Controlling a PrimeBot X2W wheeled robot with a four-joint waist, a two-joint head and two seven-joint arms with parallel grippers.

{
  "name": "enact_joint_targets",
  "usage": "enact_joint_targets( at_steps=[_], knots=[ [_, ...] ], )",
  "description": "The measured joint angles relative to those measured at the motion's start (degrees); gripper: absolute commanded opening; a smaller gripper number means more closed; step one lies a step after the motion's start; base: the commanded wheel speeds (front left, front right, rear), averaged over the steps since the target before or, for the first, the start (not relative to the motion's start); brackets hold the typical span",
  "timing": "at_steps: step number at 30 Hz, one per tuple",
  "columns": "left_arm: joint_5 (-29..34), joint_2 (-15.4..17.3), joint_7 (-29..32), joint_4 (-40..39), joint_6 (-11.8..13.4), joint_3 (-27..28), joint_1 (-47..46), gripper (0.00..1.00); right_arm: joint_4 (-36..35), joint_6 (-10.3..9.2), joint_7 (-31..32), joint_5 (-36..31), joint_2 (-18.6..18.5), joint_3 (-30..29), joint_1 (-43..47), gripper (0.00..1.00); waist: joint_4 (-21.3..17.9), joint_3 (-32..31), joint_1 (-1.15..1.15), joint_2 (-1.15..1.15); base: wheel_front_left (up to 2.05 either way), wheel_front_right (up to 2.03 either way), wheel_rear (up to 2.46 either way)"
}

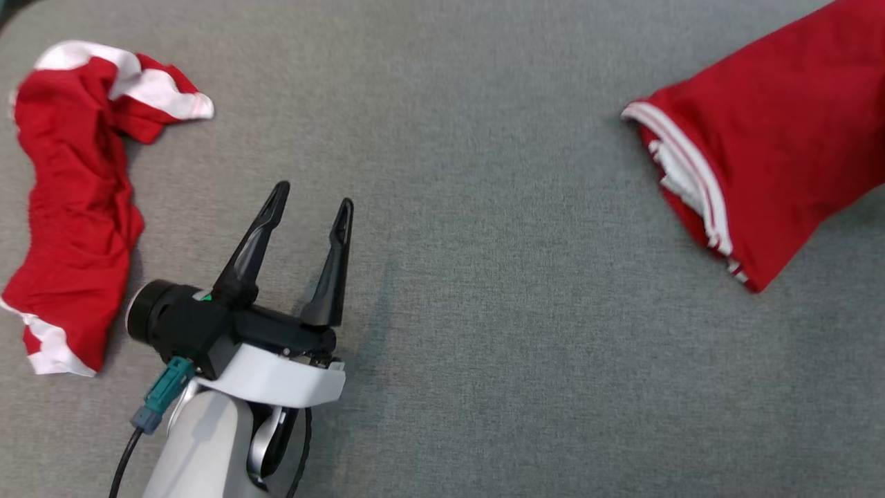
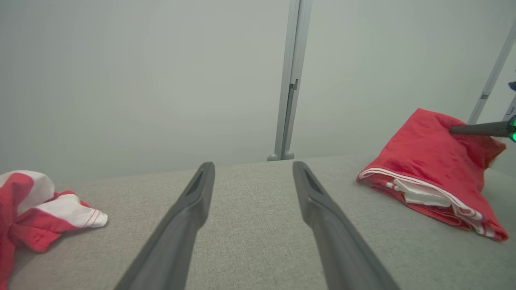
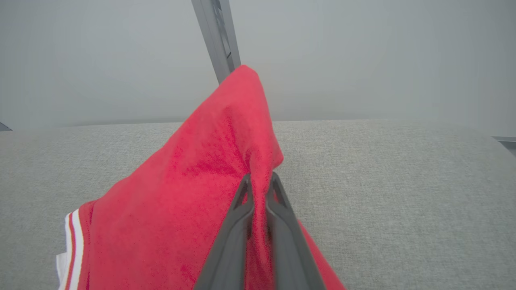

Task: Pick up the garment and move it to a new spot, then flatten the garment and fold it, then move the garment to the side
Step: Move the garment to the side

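1. While the right gripper (image 3: 260,179) is clamped tight on a pinched-up ridge of the folded red garment (image 3: 181,201), the step in hand looks like the last one: moving the folded piece to the side.
2. That garment (image 1: 774,138) sits at the far right of the grey padded surface (image 1: 484,311). Its white-striped edge faces the middle. In the left wrist view its lower layers rest on the surface, and the pinched part rises as a peak.
3. The left gripper (image 1: 312,196) has its jaws spread wide and grips nothing. It hovers over bare surface between the two garments, nearer the left one.
4. The next move probably calls for a low, steady sideways carry or drag, then opening the jaws to set the piece down. Since the hold is a single pinch, the stacked layers could slide apart or the fold could splay.
5. A crumpled red garment (image 1: 76,207) with white trim lies at the left edge, well apart from the folded one and untouched by either gripper.
6. As for containers, no bin, box or basket is pictured. Both garments lie directly on the padded surface.
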Motion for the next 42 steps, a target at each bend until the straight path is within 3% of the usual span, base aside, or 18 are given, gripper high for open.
enact_joint_targets(
  at_steps=[18, 28, 29, 30, 31, 42],
  knots=[
    [2.53, 1.25, 0.0, -1.65, 0.03, -1.75, -5.49, 1.0, 15.14, 0.02, -9.59, -3.97, -1.32, -3.15, -12.75, 0.0, -6.25, 11.38, 0.0, 0.0, 0.0, 0.0, 0.0],
    [2.97, 2.08, 0.02, -2.53, 0.18, -2.12, -7.1, 1.0, 26.29, 0.02, -14.84, -9.72, -2.29, -4.07, -21.58, 0.0, -6.49, 14.98, 0.0, 0.0, 0.0, 0.0, 0.0],
    [2.97, 2.05, 0.02, -2.52, 0.29, -2.23, -7.1, 1.0, 27.15, 0.02, -15.37, -10.2, -2.24, -4.15, -22.11, 0.28, -6.36, 15.17, 0.0, 0.0, 0.0, 0.0, 0.0],
    [2.97, 2.05, 0.01, -2.53, 0.34, -2.31, -7.13, 1.0, 27.64, 0.02, -15.75, -10.67, -2.14, -4.22, -22.53, 0.46, -6.24, 15.3, 0.0, 0.0, 0.0, 0.0, 0.0],
    [2.97, 2.05, 0.01, -2.5, 0.34, -2.38, -7.19, 1.0, 28.03, 0.02, -16.04, -10.98, -2.11, -4.35, -22.92, 1.0, -6.12, 15.39, 0.0, 0.0, 0.0, 0.0, 0.0],
    [2.07, 1.93, 0.01, -0.68, 0.66, -2.24, -7.12, 1.0, 29.65, 0.02, -19.47, -15.5, -0.11, -5.25, -22.64, 1.0, -6.06, 12.05, 0.0, 0.0, 0.0, 0.0, 0.0]
  ],
)
